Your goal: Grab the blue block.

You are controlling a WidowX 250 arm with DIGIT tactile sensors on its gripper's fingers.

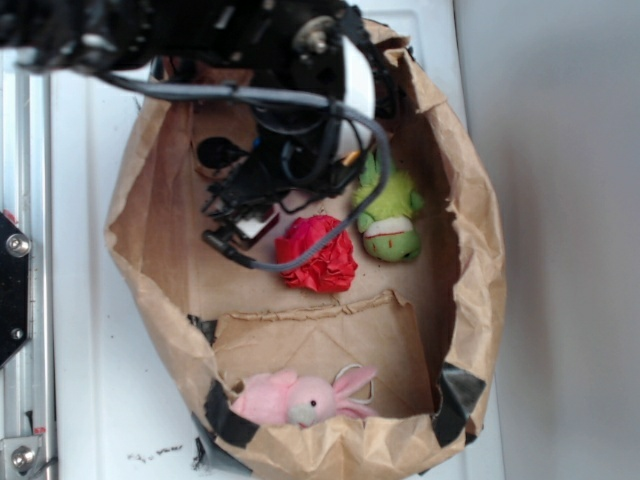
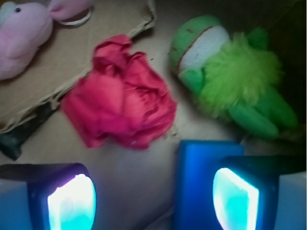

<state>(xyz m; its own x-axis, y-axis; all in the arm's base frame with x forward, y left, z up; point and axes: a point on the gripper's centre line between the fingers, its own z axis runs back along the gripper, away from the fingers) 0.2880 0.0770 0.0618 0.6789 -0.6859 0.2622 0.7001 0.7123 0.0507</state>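
The blue block (image 2: 196, 187) lies flat on the brown paper floor at the bottom of the wrist view, just inside the right finger, which overlaps its right edge. My gripper (image 2: 153, 203) is open, with its glowing pads (image 2: 72, 203) wide apart and bare floor between the left pad and the block. In the exterior view the arm reaches down into the paper bag, and the gripper (image 1: 250, 222) sits left of the red cloth. There the block is hidden under the arm.
A crumpled red cloth (image 2: 122, 93) (image 1: 318, 255) lies just ahead of the fingers. A green plush toy (image 2: 230, 76) (image 1: 390, 215) is beside it. A pink bunny (image 1: 300, 398) (image 2: 24, 33) rests on a folded flap (image 1: 320, 335). The bag's walls (image 1: 480, 260) ring everything.
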